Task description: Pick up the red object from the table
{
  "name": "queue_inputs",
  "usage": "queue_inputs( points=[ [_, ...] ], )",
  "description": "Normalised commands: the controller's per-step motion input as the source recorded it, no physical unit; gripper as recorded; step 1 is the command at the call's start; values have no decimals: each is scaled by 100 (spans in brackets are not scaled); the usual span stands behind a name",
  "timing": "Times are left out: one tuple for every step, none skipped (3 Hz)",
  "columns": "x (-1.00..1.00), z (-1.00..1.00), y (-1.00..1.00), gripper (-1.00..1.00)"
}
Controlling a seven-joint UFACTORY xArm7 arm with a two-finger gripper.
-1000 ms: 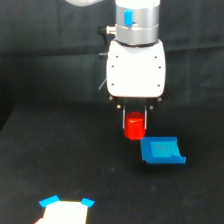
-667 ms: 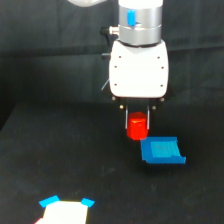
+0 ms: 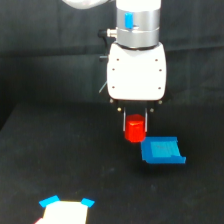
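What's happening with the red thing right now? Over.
Fingers closed on the red object. Object looks lifted off the table. Blue square piece beside it, on the exterior view's right, not blocking.

The scene is dimly lit and softly blurred; the white arm housing point(image 3: 136, 70) is brightly lit against darkness.

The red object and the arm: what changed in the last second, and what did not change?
The arm moved a little toward the exterior view's right and then back, and the red object went with it, held between the fingers throughout. Nothing was newly grasped or released. The blue square piece and the white piece with blue corners stayed in place on the table.
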Motion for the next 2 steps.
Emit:
queue_inputs(
  points=[
    [7,56,47,-100],
    [36,-4,-43,-97]
  ],
)
